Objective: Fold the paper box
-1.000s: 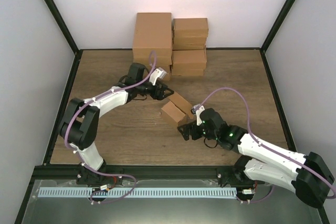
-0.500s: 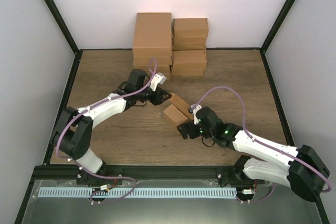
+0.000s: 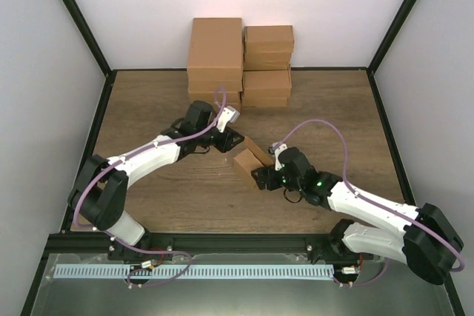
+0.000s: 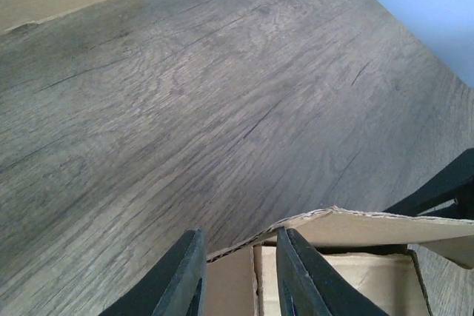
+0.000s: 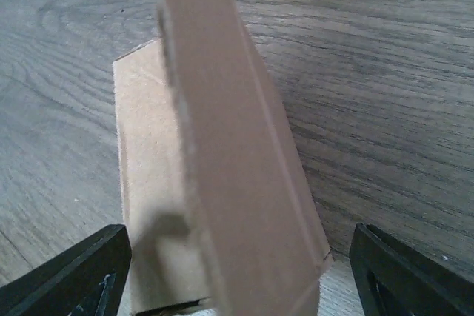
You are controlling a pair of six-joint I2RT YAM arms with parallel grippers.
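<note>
Mid-worktop, between the two arms: the paper box [image 3: 249, 157] sits partly formed, open side up, well apart from the stacked cartons [image 3: 241, 61] at the back wall.

Left end effector [image 3: 235, 140]: at the box's far-left corner. The left wrist view shows its jaws drawn narrow over the rim of the box [image 4: 348, 253], with a wall edge between them. I cannot tell whether the pads actually pinch the cardboard.

Right end effector [image 3: 261, 177]: at the near-right side. Its jaws stand wide apart [image 5: 241, 238] and hold nothing. A raised flap [image 5: 237, 131] stands edge-on between them, touching neither finger.

Risks, as judged from this state:
- The box is light and thin. If the right jaws close off-centre, one finger meets the flap first and shoves the box across the worktop [image 3: 170, 190] instead of folding it.
- If the left hold is only partial, it may slip off the rim when the right side pushes, leaving the box free to rotate.
- A firm left pinch combined with a sideways push could crease or tear the wall away from its score line.
- Both end effectors work close together, so a large fold sweep risks finger-to-finger contact.
- The flap may bend mid-panel if pressed above its hinge.
</note>
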